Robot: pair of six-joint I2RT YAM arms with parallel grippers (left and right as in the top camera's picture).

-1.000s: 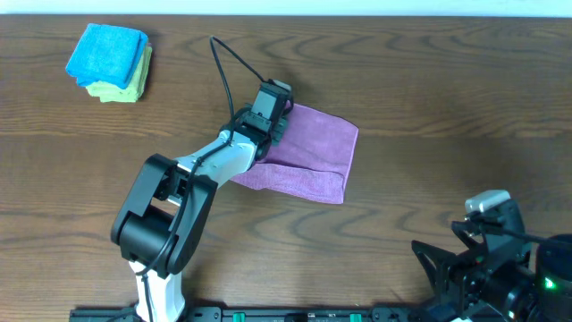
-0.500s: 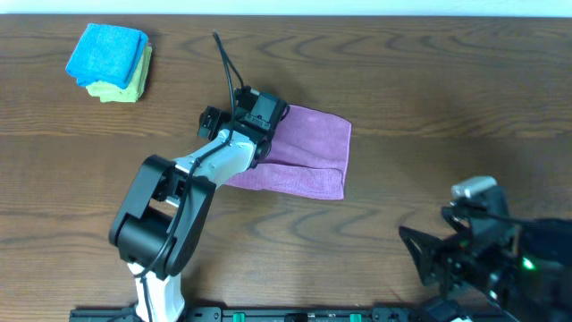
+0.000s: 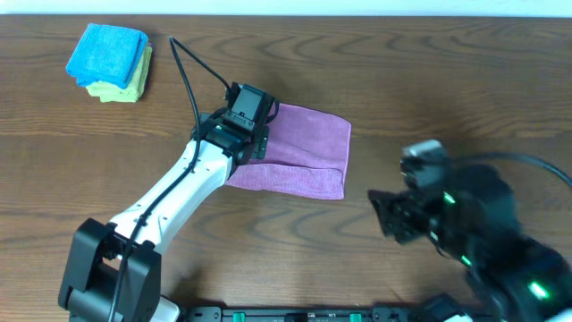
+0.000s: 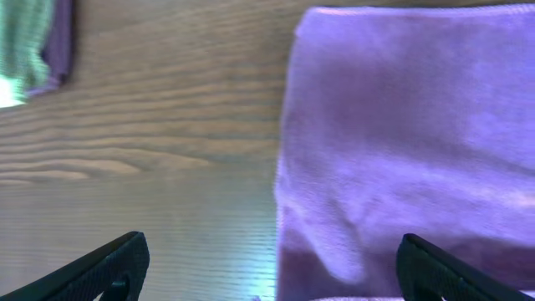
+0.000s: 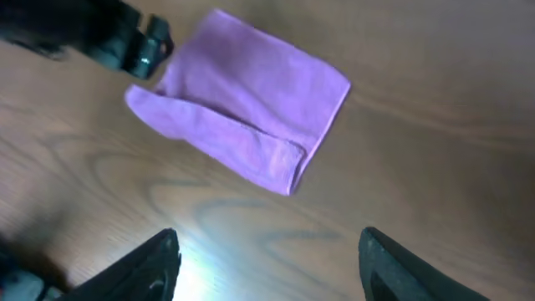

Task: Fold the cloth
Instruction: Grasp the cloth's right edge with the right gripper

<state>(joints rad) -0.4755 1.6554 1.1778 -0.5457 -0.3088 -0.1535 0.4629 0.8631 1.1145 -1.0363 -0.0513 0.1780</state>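
Observation:
The purple cloth (image 3: 304,152) lies folded flat on the wooden table, with a doubled layer along its near edge. My left gripper (image 3: 253,125) hovers over the cloth's left edge. In the left wrist view its fingertips (image 4: 109,263) stand wide apart, so the left gripper (image 4: 272,272) is open and empty, with bare wood under one fingertip and the cloth (image 4: 401,125) under the other. My right gripper (image 3: 393,219) hangs open in the air right of the cloth and nearer the front. In the right wrist view, the right gripper (image 5: 272,263) holds nothing and the cloth (image 5: 242,109) lies ahead.
A bright blue folded cloth (image 3: 107,52) sits on a yellow-green one (image 3: 125,89) at the far left corner. The left arm (image 5: 109,38) shows at the top left of the right wrist view. The left arm's black cable (image 3: 192,76) loops above the table.
The left gripper has opened, let go of the cloth and drawn back left to its edge. The right arm has come down and swung left toward the cloth.

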